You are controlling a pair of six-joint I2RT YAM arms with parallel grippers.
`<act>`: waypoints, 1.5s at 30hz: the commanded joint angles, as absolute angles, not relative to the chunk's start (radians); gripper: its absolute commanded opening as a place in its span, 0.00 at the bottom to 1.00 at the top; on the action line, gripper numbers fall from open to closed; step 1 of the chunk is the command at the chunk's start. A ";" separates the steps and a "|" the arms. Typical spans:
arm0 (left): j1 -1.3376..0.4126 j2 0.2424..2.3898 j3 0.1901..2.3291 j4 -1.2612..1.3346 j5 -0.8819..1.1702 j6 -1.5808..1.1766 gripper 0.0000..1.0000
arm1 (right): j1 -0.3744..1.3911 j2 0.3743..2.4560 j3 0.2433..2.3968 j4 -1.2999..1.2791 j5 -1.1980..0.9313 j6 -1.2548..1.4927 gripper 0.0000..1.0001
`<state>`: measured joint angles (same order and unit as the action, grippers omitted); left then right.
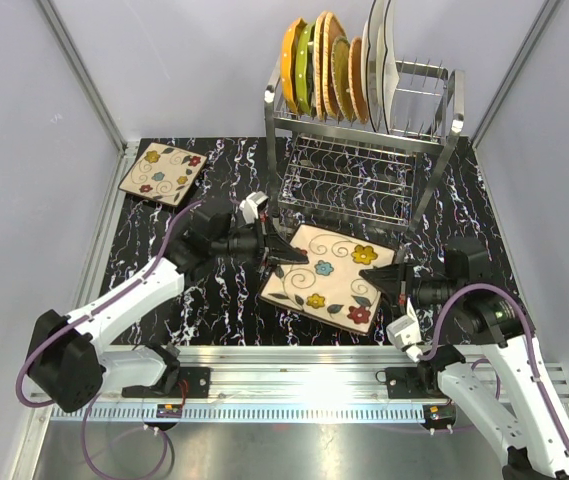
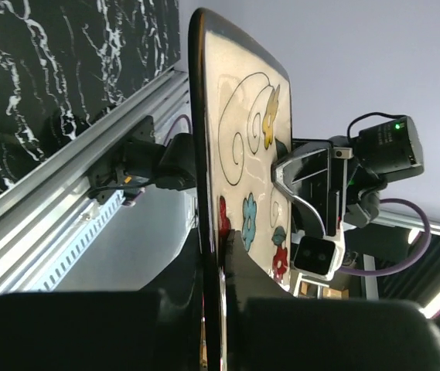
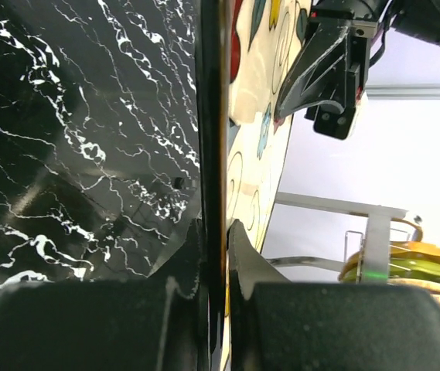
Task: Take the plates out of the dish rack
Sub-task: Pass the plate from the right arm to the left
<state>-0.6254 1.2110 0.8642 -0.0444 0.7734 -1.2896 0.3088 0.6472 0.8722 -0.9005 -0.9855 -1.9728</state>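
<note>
I have the big square floral plate [image 1: 324, 280] pinned between both arms, just in front of the dish rack [image 1: 349, 128]. The left gripper [image 1: 282, 258] is clenched on the plate edge to the rack's left, and the right gripper [image 1: 376, 275] is clenched on the opposite edge. Both wrist views show the rim wedged edge-on between the pads. The plate looks to be clear of the surface [image 1: 214, 300], though I can't be sure.

I read this as a hand-over. I'd make sure the left grip sits deep on the rim before letting the right one go, since a shallow pinch on a glazed edge could let the plate swing down. Then I'd carry it level, left of the rack, towards the smaller floral plate [image 1: 162, 173]. The remaining plates [image 1: 329, 65] stand on the rack's top tier.
</note>
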 commanded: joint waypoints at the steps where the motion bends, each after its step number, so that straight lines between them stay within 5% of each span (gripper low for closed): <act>1: -0.661 1.224 0.884 -0.003 0.911 -1.118 0.00 | 0.325 0.635 0.894 -0.782 -1.101 -1.967 0.00; 2: -0.661 1.220 0.881 -0.003 0.919 -1.120 0.00 | 0.325 0.626 0.887 -0.781 -1.103 -1.964 0.01; 5: -0.660 1.206 0.874 0.037 0.942 -1.114 0.00 | 0.325 0.589 0.859 -0.750 -1.120 -1.916 0.25; 6: -0.657 1.201 0.870 0.044 0.945 -1.115 0.00 | 0.325 0.581 0.850 -0.739 -1.129 -1.901 0.41; 10: -0.626 1.174 0.825 0.139 0.963 -1.167 0.00 | 0.324 0.531 0.801 -0.687 -1.135 -1.833 0.79; 14: -0.589 1.134 0.775 0.204 0.963 -1.198 0.00 | 0.325 0.509 0.787 -0.677 -1.118 -1.787 1.00; 29: -0.292 0.942 0.554 0.186 0.893 -1.085 0.00 | 0.327 0.446 0.721 -0.582 -1.022 -1.508 1.00; 45: 0.106 0.750 0.266 0.570 0.591 -1.117 0.00 | 0.325 0.672 0.827 -0.437 -0.773 -0.688 1.00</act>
